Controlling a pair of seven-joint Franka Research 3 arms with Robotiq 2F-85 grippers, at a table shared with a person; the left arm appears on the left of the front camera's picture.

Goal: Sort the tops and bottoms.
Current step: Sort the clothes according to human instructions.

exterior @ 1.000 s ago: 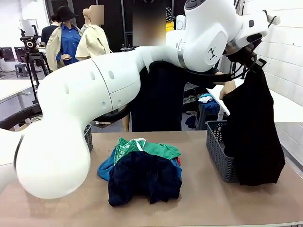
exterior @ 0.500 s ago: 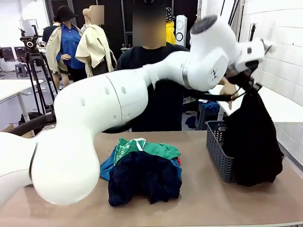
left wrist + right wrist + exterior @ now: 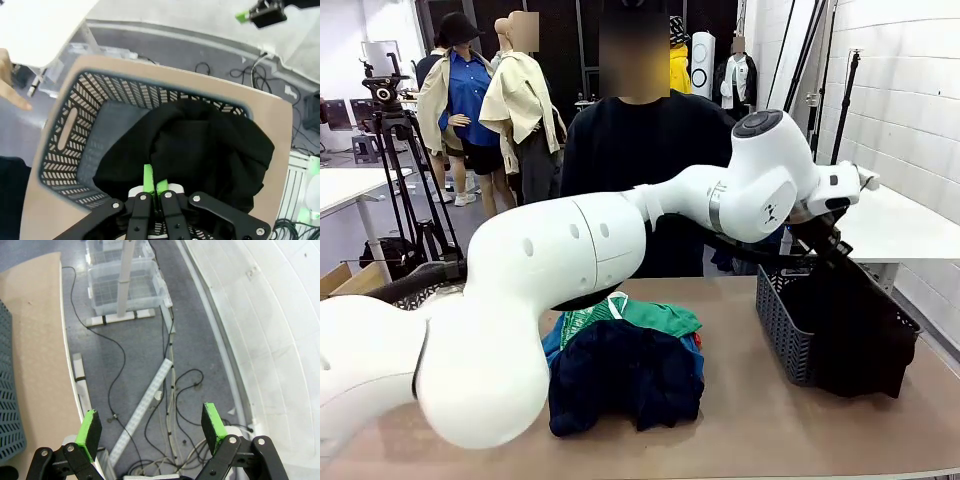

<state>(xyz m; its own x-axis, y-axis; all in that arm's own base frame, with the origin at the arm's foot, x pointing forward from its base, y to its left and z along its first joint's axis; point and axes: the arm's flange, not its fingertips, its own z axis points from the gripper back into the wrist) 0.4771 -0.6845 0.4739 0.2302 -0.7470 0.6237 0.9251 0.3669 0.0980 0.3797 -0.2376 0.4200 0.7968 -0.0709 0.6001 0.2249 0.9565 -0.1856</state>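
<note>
Left hand (image 3: 152, 184): clamped shut on black garment (image 3: 200, 145), which hung into basket (image 3: 70, 125) for sorting.
Right hand (image 3: 151, 427): spread wide, empty, parked beyond counter (image 3: 30, 315) edge.

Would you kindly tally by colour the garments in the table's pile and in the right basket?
Black garment: 1
Dark navy garment: 1
Green garment: 1
Blue garment: 1
Total: 4 (a red sliver left uncounted)
</note>
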